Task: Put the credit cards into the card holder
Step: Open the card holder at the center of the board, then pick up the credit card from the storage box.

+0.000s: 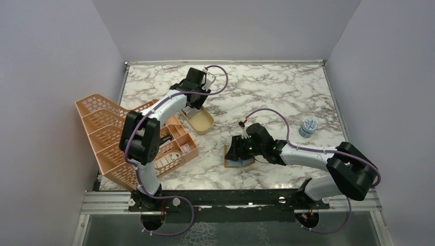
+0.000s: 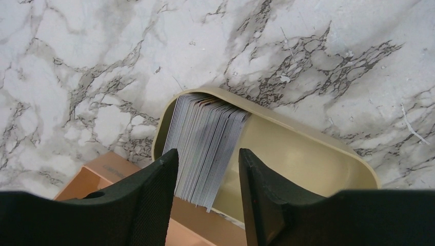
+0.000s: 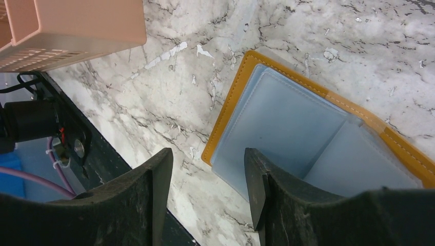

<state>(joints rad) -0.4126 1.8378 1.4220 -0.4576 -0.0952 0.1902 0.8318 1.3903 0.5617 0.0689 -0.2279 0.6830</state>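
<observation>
Peach rack [image 1: 102,128] is noted along the surface's left edge, close beside the tan dish [image 2: 318,143]. Credit cards [image 2: 205,133] are stood on edge in the dish. They are straddled by the left gripper [image 2: 208,159], half-open; whether they are gripped cannot be told. One card, not the sheaf, should be pinched. Card holder [image 3: 297,123] is laid open near the near edge and overhung by the right gripper [image 3: 208,164], open and empty. Small tin [image 1: 308,127] sits toward the right edge.

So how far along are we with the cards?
Done: the mustard-orange folding wallet lies open, no card visible inside. In hand: left gripper, jaws astride the pale grey card stack in the tan oval dish; right gripper open over the wallet. Left: every card.
</observation>
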